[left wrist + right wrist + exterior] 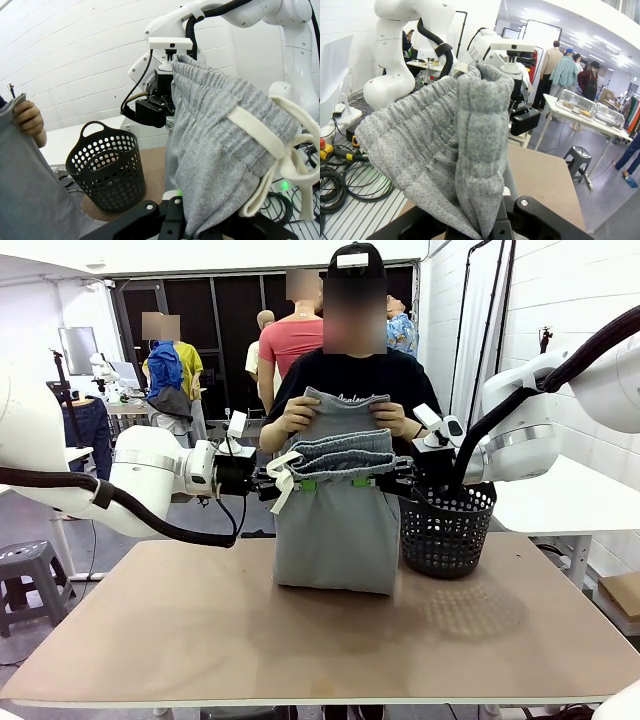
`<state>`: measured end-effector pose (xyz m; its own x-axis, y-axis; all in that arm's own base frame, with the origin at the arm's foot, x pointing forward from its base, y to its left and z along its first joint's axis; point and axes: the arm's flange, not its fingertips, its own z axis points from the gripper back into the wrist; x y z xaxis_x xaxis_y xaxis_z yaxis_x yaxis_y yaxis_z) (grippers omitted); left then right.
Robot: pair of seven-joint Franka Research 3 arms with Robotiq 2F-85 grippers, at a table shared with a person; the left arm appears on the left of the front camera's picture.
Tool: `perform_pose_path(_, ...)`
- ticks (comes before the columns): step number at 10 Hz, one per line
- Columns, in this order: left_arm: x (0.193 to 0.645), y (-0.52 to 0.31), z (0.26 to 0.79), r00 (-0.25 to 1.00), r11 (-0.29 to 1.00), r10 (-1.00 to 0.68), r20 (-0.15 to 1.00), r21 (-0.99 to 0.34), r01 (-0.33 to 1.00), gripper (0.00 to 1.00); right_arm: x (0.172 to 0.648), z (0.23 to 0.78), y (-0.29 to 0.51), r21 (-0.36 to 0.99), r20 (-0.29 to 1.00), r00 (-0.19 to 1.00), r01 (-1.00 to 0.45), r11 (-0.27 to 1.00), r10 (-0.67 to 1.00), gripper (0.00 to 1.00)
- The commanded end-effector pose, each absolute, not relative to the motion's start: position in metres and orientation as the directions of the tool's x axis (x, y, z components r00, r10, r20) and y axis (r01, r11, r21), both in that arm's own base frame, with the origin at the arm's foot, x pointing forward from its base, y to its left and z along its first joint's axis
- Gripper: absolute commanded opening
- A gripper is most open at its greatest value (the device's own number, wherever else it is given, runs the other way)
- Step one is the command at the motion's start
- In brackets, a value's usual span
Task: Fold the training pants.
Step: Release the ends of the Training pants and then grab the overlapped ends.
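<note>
The light grey training pants [335,530] hang doubled over above the table [200,620], their lower fold resting on it. My left gripper [300,483] and right gripper [372,480] are both shut on the gathered waistband, side by side. A person's hands [298,415] hold the other end up at chest height. In the left wrist view the pants [215,145] bunch over my left gripper [185,220], with the white drawstring [270,150] dangling. Seen from the right wrist, the waistband [445,145] is pinched in my right gripper [490,227].
A black mesh basket [447,528] stands on the table right of the pants, close under my right arm; it is also in the left wrist view [107,170]. A stool [25,560] stands at the left, and other people are in the background.
</note>
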<state>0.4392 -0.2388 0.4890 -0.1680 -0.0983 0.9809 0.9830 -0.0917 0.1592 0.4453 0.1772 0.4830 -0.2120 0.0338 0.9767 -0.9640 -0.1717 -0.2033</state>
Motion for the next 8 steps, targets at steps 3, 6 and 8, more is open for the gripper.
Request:
perform_pose_path(3, 0.4384, -0.2395, 0.4924, -0.176, -0.092, -0.095, 0.98, 0.167, 0.982, 0.0, 0.4429, 0.483, 0.1771, -0.212, 0.975, -0.22, -0.961, -0.178, 0.023, 0.0)
perform_pose_path(6, 0.4384, -0.2395, 0.4924, -0.176, -0.092, -0.095, 0.98, 0.167, 0.982, 0.0, 0.4429, 0.483, 0.1771, -0.212, 0.975, -0.22, -0.961, -0.178, 0.023, 0.0)
perform_pose_path(8, 0.4384, -0.2395, 0.4924, -0.176, -0.092, -0.095, 0.98, 0.167, 0.982, 0.0, 0.4429, 0.483, 0.1771, -0.212, 0.975, -0.22, -0.961, -0.178, 0.023, 0.0)
